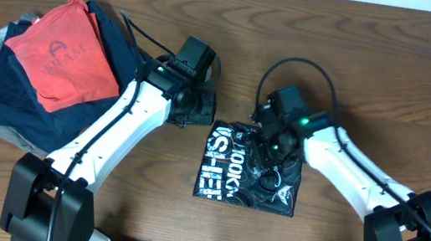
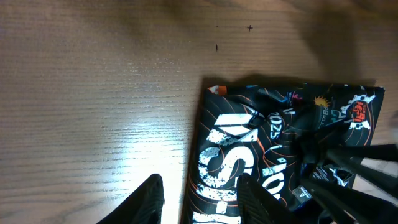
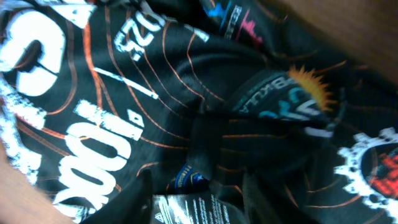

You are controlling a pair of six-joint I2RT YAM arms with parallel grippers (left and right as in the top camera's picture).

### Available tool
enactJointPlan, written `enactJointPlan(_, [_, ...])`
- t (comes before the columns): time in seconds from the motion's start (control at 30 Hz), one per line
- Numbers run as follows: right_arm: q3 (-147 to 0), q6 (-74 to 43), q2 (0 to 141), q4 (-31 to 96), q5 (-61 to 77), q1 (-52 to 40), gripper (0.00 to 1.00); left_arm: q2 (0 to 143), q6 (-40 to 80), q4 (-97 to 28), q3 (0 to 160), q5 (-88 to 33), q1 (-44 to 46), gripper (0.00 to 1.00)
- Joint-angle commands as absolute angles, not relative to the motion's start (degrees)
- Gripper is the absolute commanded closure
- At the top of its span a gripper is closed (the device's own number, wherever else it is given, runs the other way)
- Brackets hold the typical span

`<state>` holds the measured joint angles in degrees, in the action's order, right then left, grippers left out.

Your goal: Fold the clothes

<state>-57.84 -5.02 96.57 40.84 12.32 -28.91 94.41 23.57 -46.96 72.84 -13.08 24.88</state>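
Though mostly bare, jersey (image 1: 222,165) middle beneath right gripper (image 3: 199,202).

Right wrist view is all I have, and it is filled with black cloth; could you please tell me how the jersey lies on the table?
Observer: The jersey is folded into a compact rectangle near the middle of the table.
Operator: Thank you. Where is the left gripper, please?
Observer: The left gripper is open over the jersey's edge, with one finger above cloth and the other above bare wood.
Operator: Is anything else on the table?
Observer: A red shirt lies on a pile of navy clothes over on the left side.
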Motion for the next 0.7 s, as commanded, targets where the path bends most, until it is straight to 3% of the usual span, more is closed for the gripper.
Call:
enactJointPlan(0.0, [-56.5,-11.1,96.0,39.7,4.3,-30.7,0.62,95.0,23.9,-47.3,72.3,-12.4,24.7,0.6])
enactJointPlan(0.23, [-55.0,-16.3,96.0,38.7,-3.2,-30.7,0.68,95.0,23.9,-47.5,72.3,-12.4,24.7,0.6])
enactJointPlan(0.27, [-55.0,-16.3,96.0,38.4,-3.2,-30.7,0.73,95.0,23.9,-47.5,72.3,-12.4,24.7,0.6])
enactJointPlan(0.37, [-55.0,-18.0,96.0,38.0,-3.2,-30.7,0.99,95.0,23.9,-47.5,72.3,-12.4,24.7,0.6])
enactJointPlan(0.67, [-56.1,-23.3,91.8,40.1,-7.1,-25.5,0.97,95.0,23.9,-47.8,72.3,-12.4,24.7,0.6])
